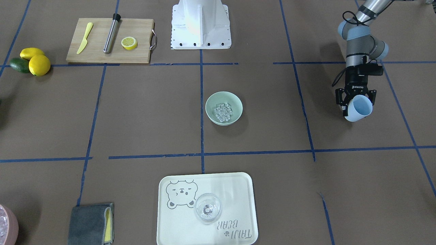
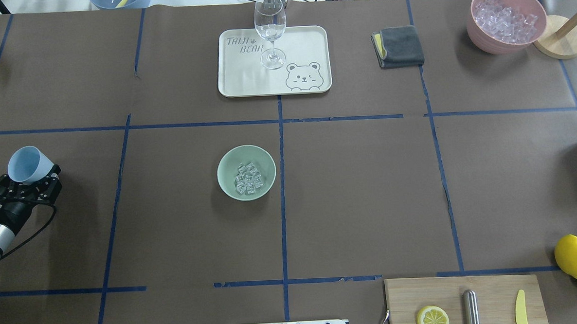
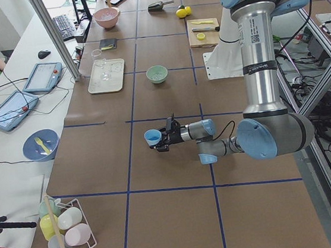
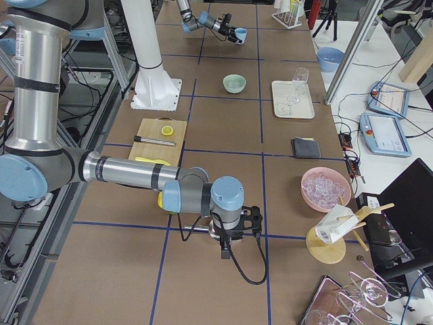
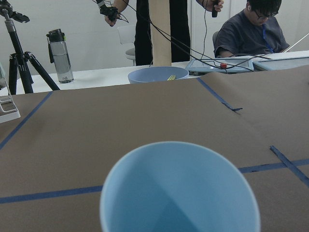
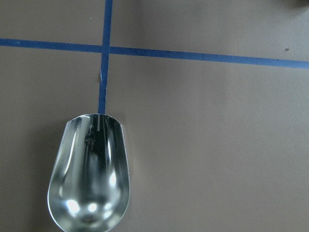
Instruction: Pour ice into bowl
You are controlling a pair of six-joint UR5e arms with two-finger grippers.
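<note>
the ice (image 2: 247, 178) already lies heaped in the bowl (image 2: 223, 167), mid-table, so the pour looks done. the left gripper (image 2: 32, 179) hangs well off to the side, its fingers pinching the cup (image 2: 27, 164) — empty, going by its wrist camera. the right gripper (image 4: 233, 227) hovers low by an empty scoop (image 6: 89, 174) — i cannot tell if its fingers are closed. what's left, i'd guess, is setting things down.

ice (image 1: 223, 112) heaped in bowl (image 1: 212, 102) | left gripper (image 1: 356, 102) clamps upright light blue cup (image 1: 360, 109) | well apart from bowl
</note>
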